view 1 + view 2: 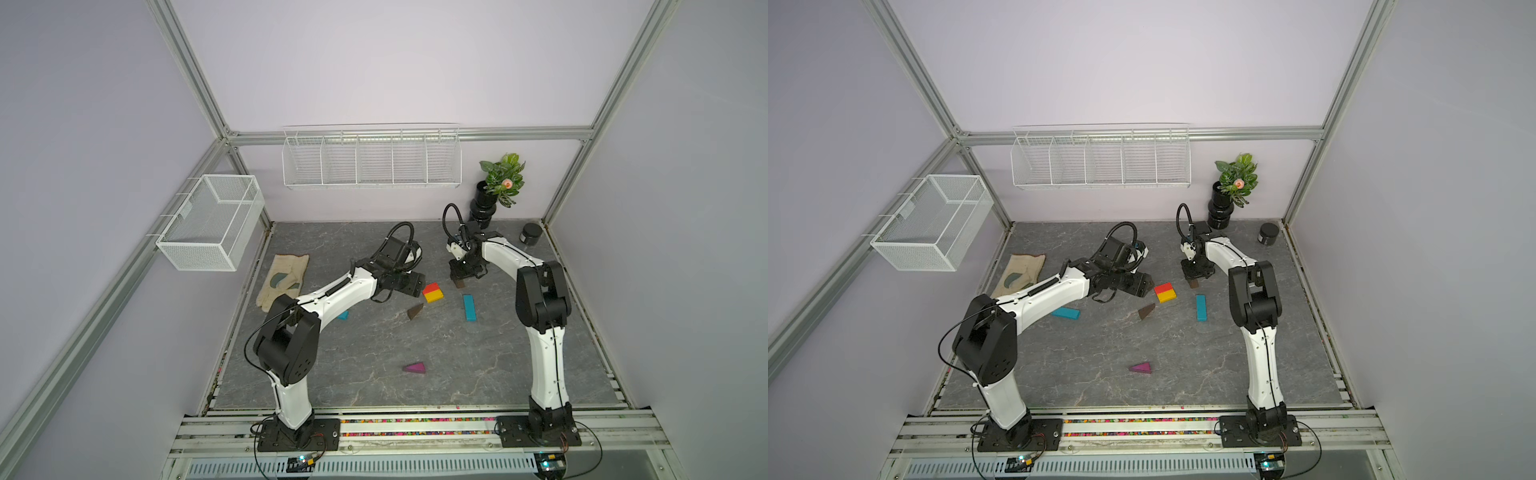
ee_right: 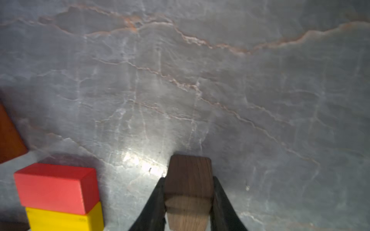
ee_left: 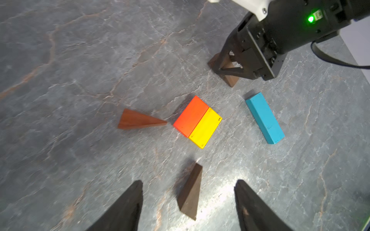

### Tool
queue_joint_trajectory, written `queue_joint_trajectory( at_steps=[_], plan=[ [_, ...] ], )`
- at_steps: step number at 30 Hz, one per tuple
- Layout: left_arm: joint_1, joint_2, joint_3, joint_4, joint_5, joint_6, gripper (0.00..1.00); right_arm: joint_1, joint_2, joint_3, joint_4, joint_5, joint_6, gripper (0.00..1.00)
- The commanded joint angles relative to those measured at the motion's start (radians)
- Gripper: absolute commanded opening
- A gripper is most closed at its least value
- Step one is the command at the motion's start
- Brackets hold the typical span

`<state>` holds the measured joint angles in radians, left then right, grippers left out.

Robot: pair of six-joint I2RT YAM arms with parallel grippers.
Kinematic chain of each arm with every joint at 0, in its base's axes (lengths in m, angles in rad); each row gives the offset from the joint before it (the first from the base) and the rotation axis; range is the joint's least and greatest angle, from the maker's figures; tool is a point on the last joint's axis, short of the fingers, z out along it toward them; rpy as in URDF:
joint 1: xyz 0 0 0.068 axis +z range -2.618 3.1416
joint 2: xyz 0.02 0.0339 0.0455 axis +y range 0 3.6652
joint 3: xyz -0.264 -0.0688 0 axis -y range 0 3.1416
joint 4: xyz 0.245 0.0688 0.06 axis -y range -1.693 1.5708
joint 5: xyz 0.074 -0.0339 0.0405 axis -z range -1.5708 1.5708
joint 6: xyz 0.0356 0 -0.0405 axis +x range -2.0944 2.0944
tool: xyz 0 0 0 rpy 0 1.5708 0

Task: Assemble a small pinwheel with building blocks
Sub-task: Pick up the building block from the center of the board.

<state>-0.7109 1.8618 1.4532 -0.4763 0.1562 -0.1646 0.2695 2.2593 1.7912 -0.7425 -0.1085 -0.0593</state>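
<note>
The right tool [image 2: 188,180] pinches a dark-brown wooden wedge [image 2: 189,170] across its flat sides. It is probably light, stiff and slick. The left tool [image 3: 189,181] gapes empty.

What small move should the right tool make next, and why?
Probably lift the brown wedge a little and carry it toward the red-and-yellow square: the right tool is already shut on it, and it stands apart from the square.
</note>
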Motion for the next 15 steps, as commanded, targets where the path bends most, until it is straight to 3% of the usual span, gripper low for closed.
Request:
queue_joint_trajectory(
  at_steps=[1,10,15],
  plan=[
    [-0.024,0.088,0.115,-0.064,0.009,-0.022,0.75,-0.017,-0.017,-0.028,0.048,-0.124,0.09,0.27],
    [-0.033,0.32,0.407,-0.155,0.034,-0.077,0.74,-0.11,-0.114,-0.209,0.34,-0.416,0.434,0.27],
    [-0.035,0.387,0.492,-0.166,0.056,-0.105,0.74,-0.131,-0.118,-0.247,0.457,-0.489,0.555,0.28]
  ],
)
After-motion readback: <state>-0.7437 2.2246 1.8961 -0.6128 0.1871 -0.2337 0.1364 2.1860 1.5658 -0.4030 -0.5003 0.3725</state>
